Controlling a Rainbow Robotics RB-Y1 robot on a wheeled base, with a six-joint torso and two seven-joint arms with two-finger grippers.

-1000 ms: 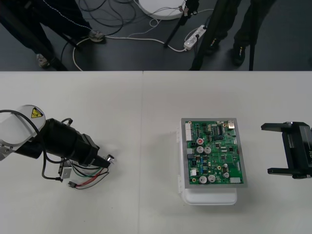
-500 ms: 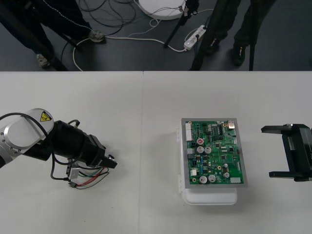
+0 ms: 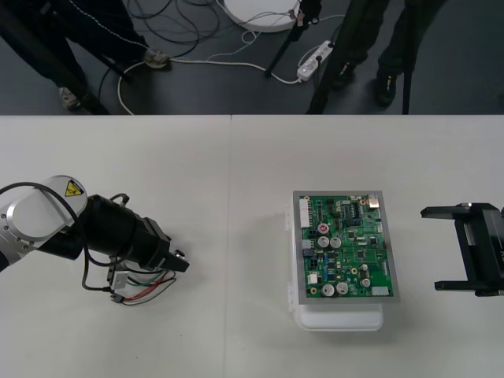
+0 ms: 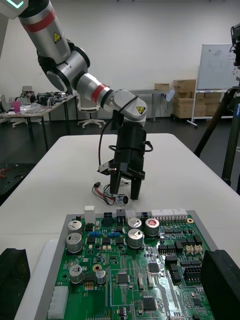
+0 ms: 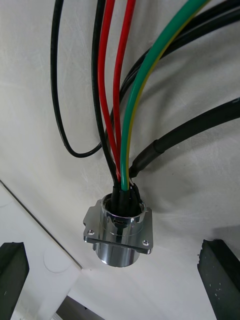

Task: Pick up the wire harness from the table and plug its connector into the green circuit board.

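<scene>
The left hand (image 3: pixel 178 261) is spread wide over the wire harness (image 3: pixel 143 288), which lies on the tabletop (image 3: pixel 236 197) at 9 o'clock from the green circuit board (image 3: pixel 346 250). The left wrist view shows the flanged metal socket (image 5: pixel 119 236) clear of both fingers (image 5: pixel 219 277). The right wrist view shows those fingers straddling it. The right hand (image 3: pixel 466 249) is wide and empty at the board's 3 o'clock.

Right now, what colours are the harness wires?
Red, black and green; wires clearest in left wrist view.

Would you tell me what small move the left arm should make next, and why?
Probably shut the left gripper on the round metal socket. Its fingers stand open, one either side of the socket, and the harness lies on the table, far from the green circuit board. The right gripper waits open at its own side.
</scene>
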